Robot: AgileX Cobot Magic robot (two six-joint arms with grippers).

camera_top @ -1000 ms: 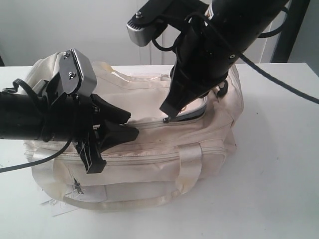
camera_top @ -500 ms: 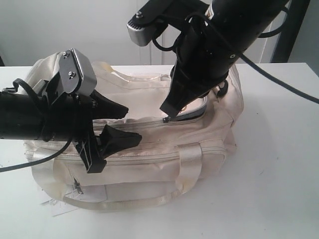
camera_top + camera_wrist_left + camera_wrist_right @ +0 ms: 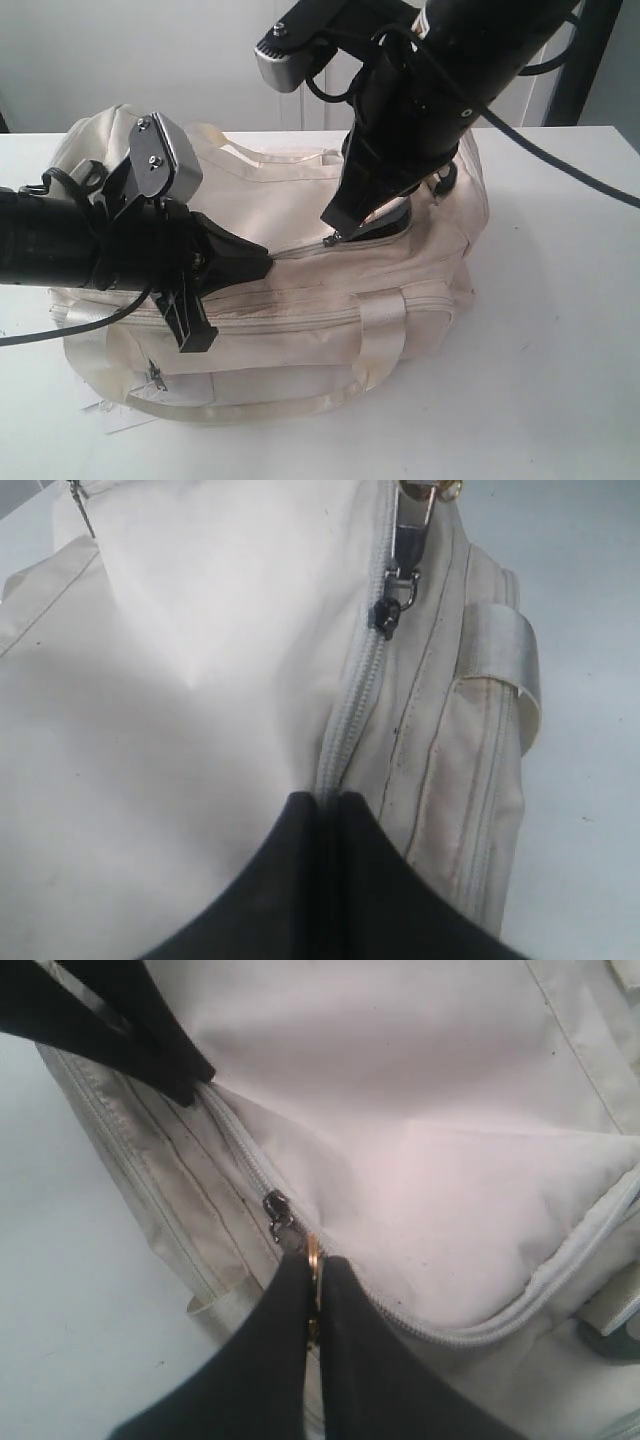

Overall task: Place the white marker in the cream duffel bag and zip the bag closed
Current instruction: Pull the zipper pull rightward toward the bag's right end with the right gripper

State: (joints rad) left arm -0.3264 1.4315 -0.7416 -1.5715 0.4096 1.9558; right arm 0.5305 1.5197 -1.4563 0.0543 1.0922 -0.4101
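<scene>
Since the earlier frame the left gripper [image 3: 262,262] has gone from spread fingers to fingers pressed together, and it now pinches the bag [image 3: 270,200] at the zipper [image 3: 350,710]. Nearest the camera, a paper tag [image 3: 120,418] pokes from under the bag, which lies on the white table [image 3: 560,350] with one strap handle [image 3: 380,340] draped down its front. Further in, the zipper teeth run closed from the left fingertips up to the slider [image 3: 385,615]. Just beyond it the right gripper [image 3: 332,232] has its fingers narrowed tight on the gold charm [image 3: 313,1258]. Behind it a short gap in the top stays unzipped. No view shows the marker.
</scene>
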